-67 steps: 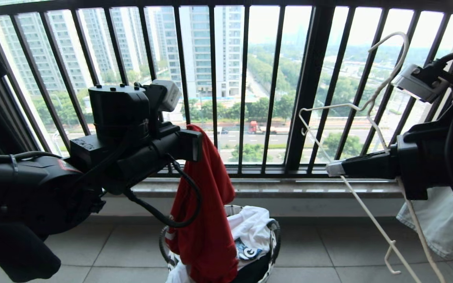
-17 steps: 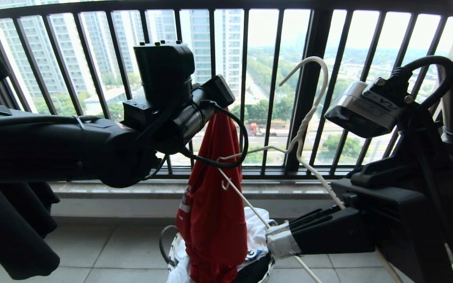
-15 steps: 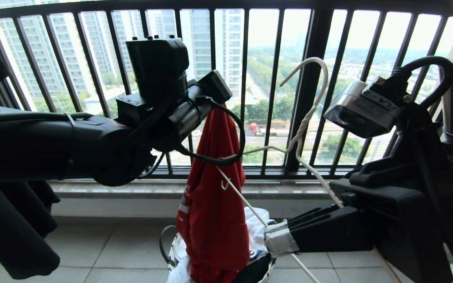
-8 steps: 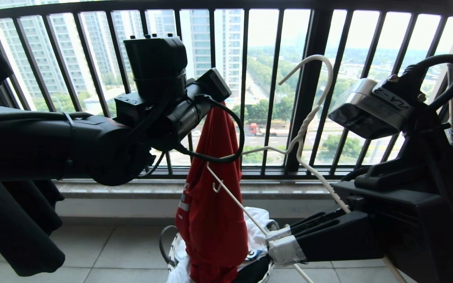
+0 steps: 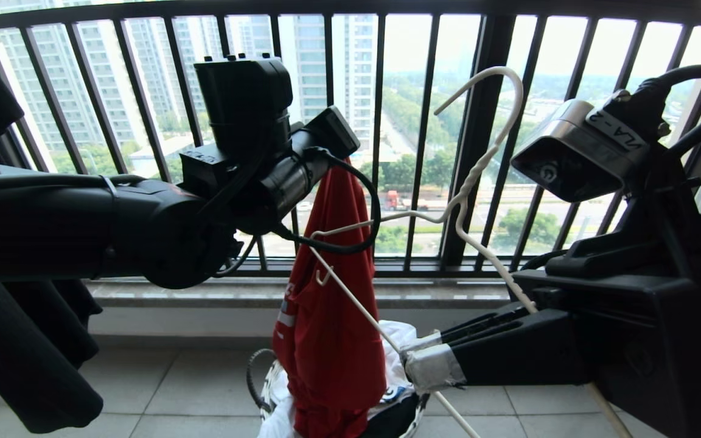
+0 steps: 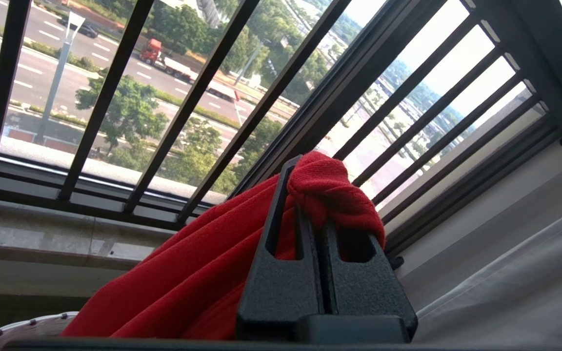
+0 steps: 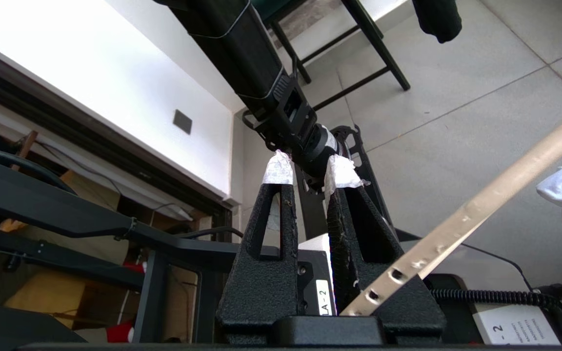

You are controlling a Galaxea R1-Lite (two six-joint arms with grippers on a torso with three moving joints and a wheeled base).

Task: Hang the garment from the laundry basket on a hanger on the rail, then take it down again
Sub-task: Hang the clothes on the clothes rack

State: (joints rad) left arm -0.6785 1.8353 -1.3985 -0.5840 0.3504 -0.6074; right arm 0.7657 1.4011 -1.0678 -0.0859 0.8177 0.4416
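We are gripping the garment (image 5: 329,328) in our left gripper (image 6: 310,214), jaws pinched tight on a bunched fold, the red cloth hanging down toward six o'clock into the laundry basket (image 5: 265,389). Our right gripper (image 5: 420,359), at four o'clock of the shirt, is clamping narrowly on the hanger (image 5: 472,182), whose hook is pointing to twelve and whose shoulder end is touching the shirt near its top.

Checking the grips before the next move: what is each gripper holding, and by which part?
Left gripper pinches a bunched fold of the red T-shirt; right gripper clamps the white wire hanger on its shoulder arm.
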